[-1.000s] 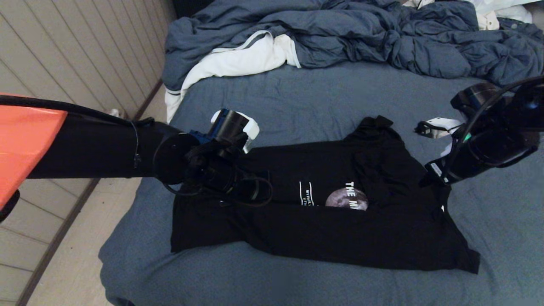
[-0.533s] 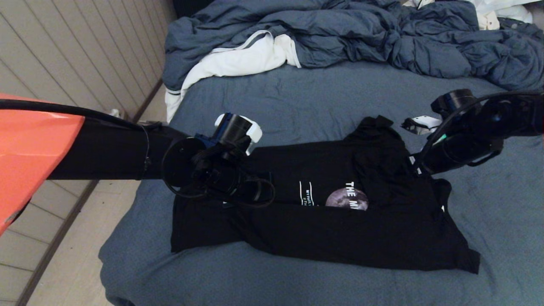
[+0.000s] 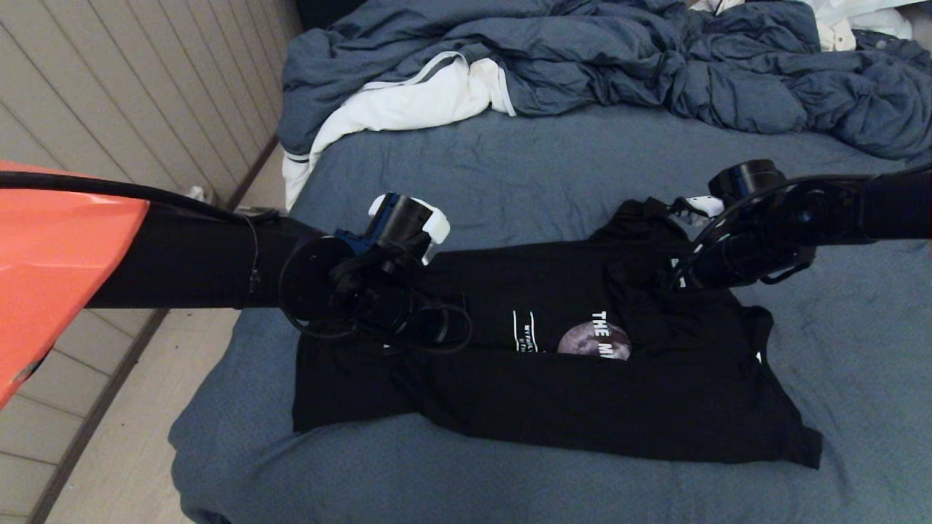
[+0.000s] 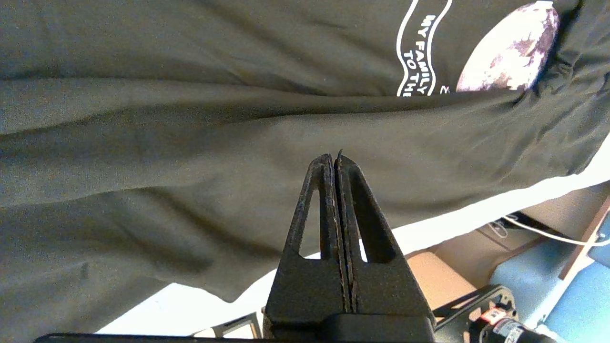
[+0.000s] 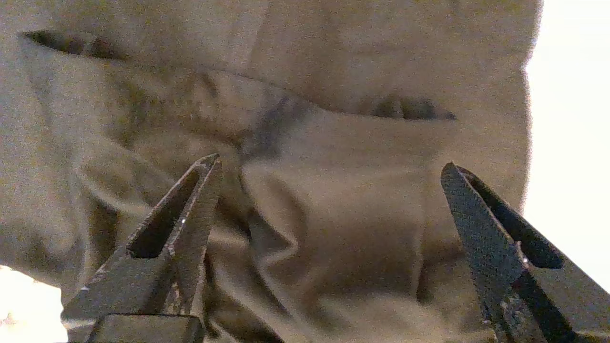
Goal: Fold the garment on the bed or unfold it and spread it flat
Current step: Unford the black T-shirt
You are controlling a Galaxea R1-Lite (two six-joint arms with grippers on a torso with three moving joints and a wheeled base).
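The soft, creased black garment (image 3: 553,364) is laid across the bed (image 3: 510,167), with the left gripper (image 4: 334,159) clenched empty over it and the right gripper (image 5: 329,166) spread wide above rumpled folds.

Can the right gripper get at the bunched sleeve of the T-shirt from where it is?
Probably yes: the right gripper hangs open just over the T-shirt, bunched sleeve folds between its fingers, nothing blocking.
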